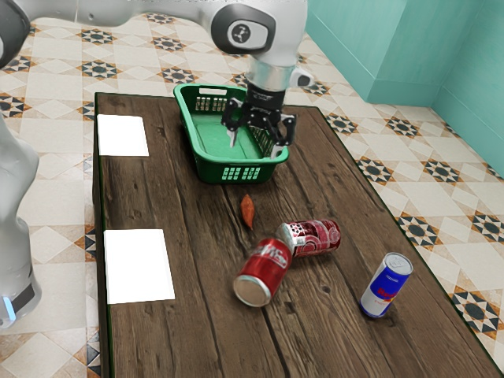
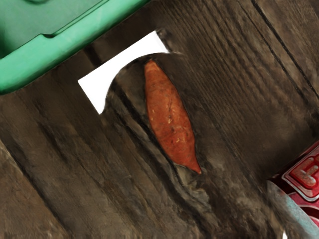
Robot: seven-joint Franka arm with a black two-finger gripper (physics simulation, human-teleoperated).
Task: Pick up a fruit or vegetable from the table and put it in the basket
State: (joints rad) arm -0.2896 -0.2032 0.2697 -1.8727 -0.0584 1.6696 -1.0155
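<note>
Blue-and-silver can (image 1: 386, 285) near right, red can (image 1: 262, 272) and second red can (image 1: 313, 237) just beyond, orange sweet potato (image 1: 248, 211) on the table, white patch (image 2: 124, 62) by its tip in the wrist view, far green basket (image 1: 206, 170), gripper (image 1: 254, 147) above, jaws wide apart, empty.

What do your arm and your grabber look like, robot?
My arm is white and rounded, with dark grey joint covers, one with a round badge, and a blue light low down. My gripper is black, with two jointed fingers and pale tips.
</note>
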